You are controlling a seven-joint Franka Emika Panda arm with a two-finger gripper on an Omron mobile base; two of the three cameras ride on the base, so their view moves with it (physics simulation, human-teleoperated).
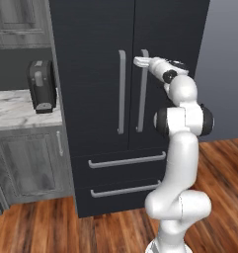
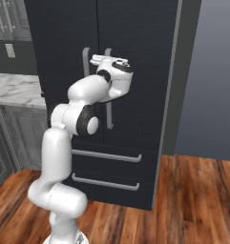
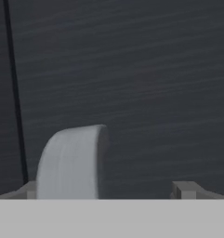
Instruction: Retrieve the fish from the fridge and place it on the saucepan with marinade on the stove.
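Note:
The fridge [image 1: 96,104] [image 2: 145,71] is a tall black appliance, and both its doors are shut. My gripper [image 1: 140,61] [image 2: 97,60] is up at the top end of the right door's long grey bar handle [image 1: 142,94] [image 2: 108,102]. Seen from the hand, the rounded grey handle end [image 3: 71,162] stands between my open gripper [image 3: 108,190], closer to the left fingertip [image 3: 29,188], with the dark door right behind it. The fish is hidden behind the shut doors. The saucepan with marinade and the stove are out of view.
A dark coffee machine [image 1: 41,86] stands on a marble counter [image 1: 14,111] left of the fridge, above grey cabinets [image 1: 29,165]. Two fridge drawers with bar handles [image 1: 126,160] lie below the doors. A grey wall [image 2: 212,76] rises on the right over a wooden floor [image 2: 197,200].

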